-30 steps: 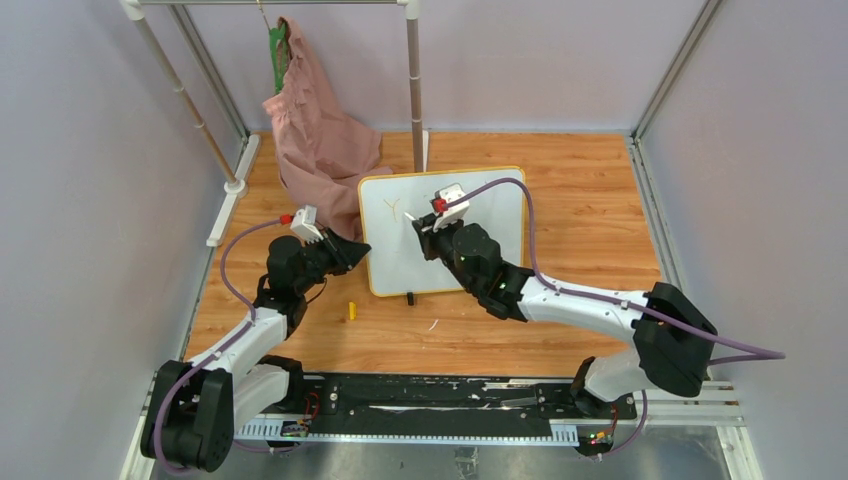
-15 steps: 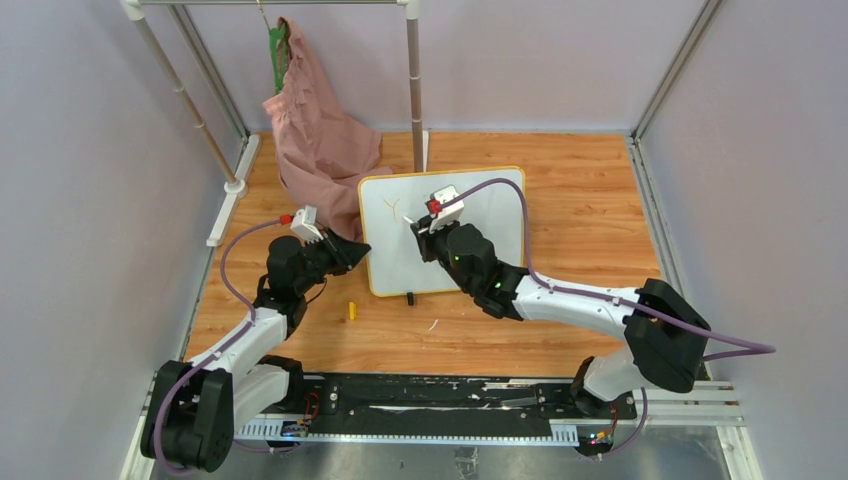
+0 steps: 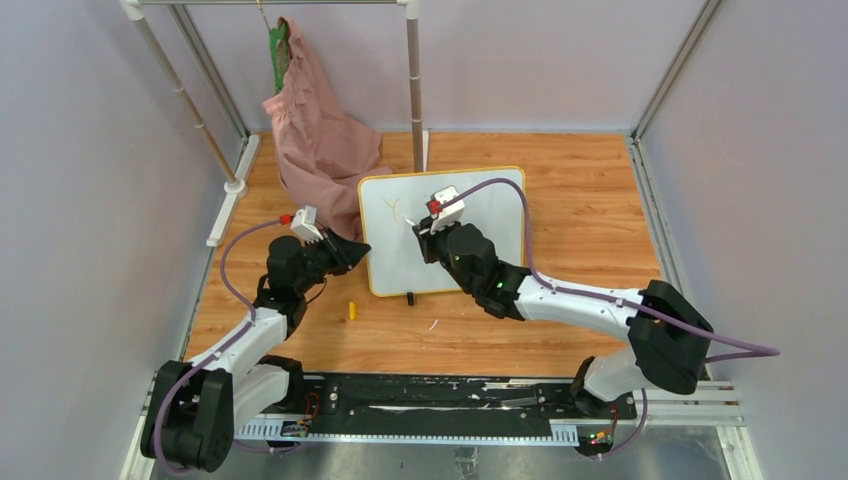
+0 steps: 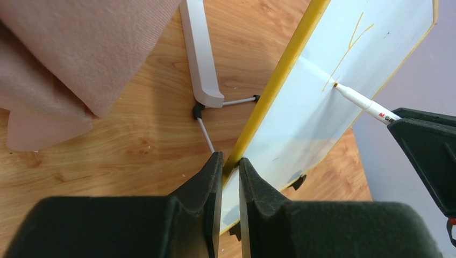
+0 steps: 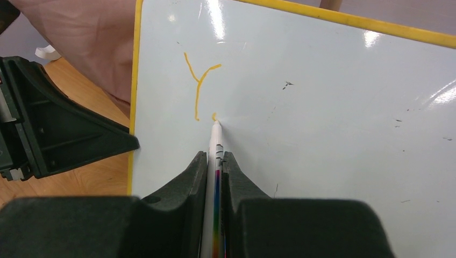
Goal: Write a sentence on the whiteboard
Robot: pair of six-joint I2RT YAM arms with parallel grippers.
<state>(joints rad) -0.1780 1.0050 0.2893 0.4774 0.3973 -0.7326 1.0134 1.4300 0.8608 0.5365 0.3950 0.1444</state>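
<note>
right wrist shows one whiteboard (image 5: 333,107), one pen (image 5: 216,145), one full letter (image 5: 198,86).

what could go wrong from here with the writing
The left gripper pinches only the yellow edge of the whiteboard, so pressure from the marker might tilt or slip the board. The right gripper holds that thin marker between narrow fingers; it could slide back or twist, leaving the stroke beside the Y faint or crooked.

The whiteboard (image 3: 495,215), glossy white with a yellow frame, stands propped just right of the pink garment (image 3: 315,140). The sentence (image 5: 198,88) is only an orange "Y" plus one short stroke, in the corner nearest that garment.
</note>
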